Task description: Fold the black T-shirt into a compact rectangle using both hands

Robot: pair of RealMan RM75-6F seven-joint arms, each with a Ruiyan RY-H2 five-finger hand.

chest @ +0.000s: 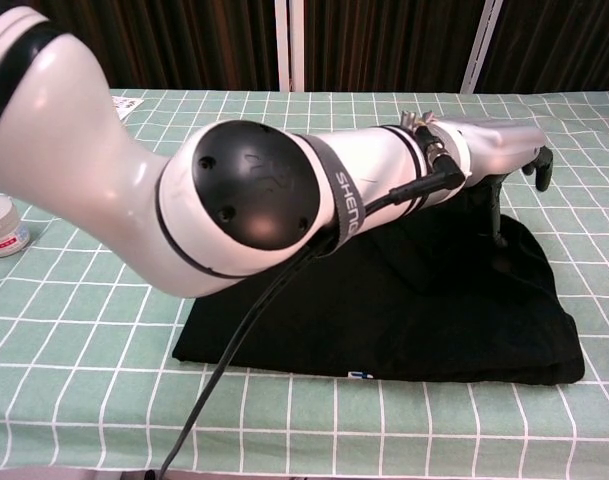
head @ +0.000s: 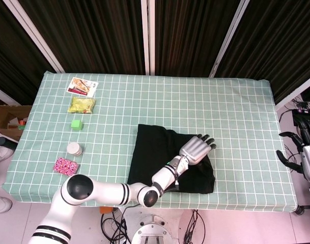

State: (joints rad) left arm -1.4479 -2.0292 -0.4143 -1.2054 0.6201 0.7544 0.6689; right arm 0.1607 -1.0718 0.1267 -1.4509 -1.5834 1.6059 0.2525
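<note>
The black T-shirt [head: 153, 152] lies folded into a rough rectangle near the table's front edge, right of centre; the chest view shows it as a flat dark slab [chest: 414, 305]. My left arm reaches across it from the front left. My left hand [head: 196, 149] hovers palm down over the shirt's upper right part, its fingers [head: 208, 143] stretched out past the cloth's right edge. In the chest view this left hand [chest: 489, 145] hovers low with a finger pointing down onto the fabric. My right hand [head: 308, 152] hangs off the table's right end, fingers apart, holding nothing.
Along the left side of the green checked table [head: 226, 107] sit a printed card [head: 82, 86], a yellow-green packet [head: 82, 104], a green cube [head: 77, 124], a white jar [head: 74, 148] and a pink patterned packet [head: 66, 166]. Dark curtains stand behind.
</note>
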